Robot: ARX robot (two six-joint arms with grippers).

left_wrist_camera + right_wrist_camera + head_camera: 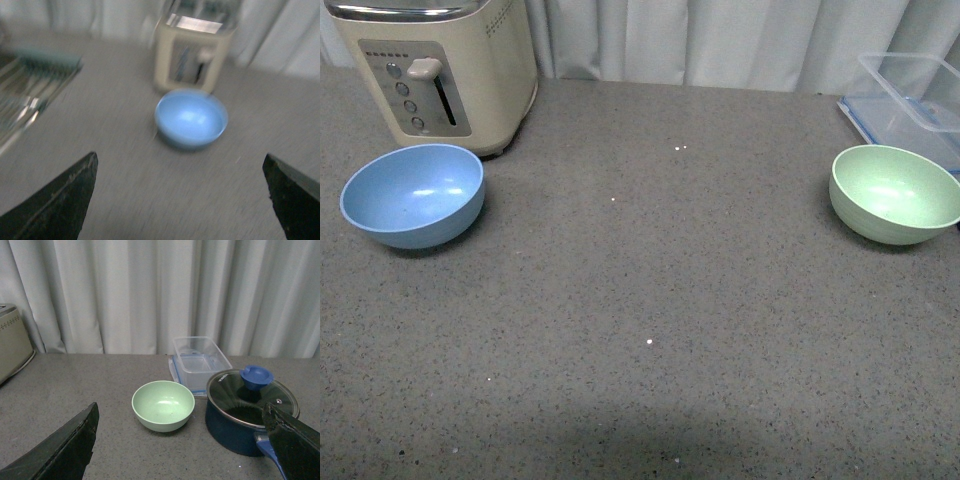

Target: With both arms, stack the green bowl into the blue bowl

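Observation:
The blue bowl (413, 194) stands empty at the left of the counter, just in front of a toaster; the blurred left wrist view shows the same blue bowl (191, 118) ahead of my left gripper (180, 200), whose black fingers (60, 200) are spread wide and hold nothing. Far to the right rests the green bowl (894, 193), also empty and upright. The right wrist view shows this green bowl (163, 405) some way ahead of my open right gripper (182, 445). Neither arm appears in the front view.
A cream toaster (445, 65) stands behind the blue bowl. A clear plastic container (918, 95) sits behind the green bowl, and a dark blue pot with a glass lid (250, 407) stands close beside it. A dish rack (30, 95) lies off to one side. Curtains back the counter.

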